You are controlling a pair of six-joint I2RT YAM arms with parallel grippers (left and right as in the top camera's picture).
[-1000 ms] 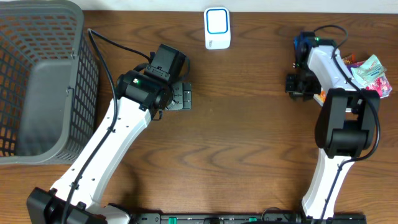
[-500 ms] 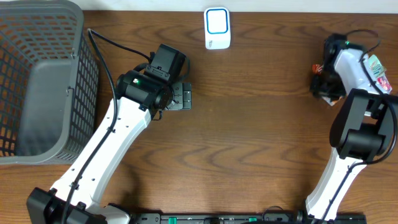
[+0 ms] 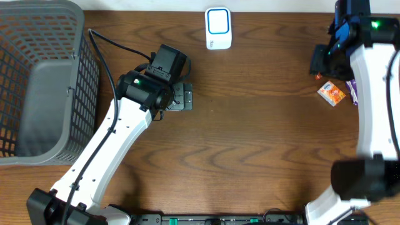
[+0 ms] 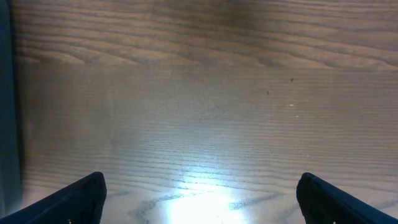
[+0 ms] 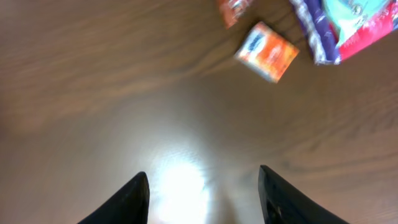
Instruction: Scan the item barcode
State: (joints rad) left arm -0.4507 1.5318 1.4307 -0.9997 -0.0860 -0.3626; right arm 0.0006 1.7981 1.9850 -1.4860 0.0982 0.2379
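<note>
Found orange packet (image 3: 331,94) flat on counter (image 3: 250,137), far right, just beside purple pouch (image 3: 353,90). Logged right pincer (image 5: 202,199) released and empty, above bare wood near that packet. Logged left pincer (image 4: 199,199) released wide, empty, low over bare counter, centre-left. Noted white scanner (image 3: 218,28) at back centre, well apart from packet, open wood between. Noted grey basket (image 3: 37,81) far left.
</note>
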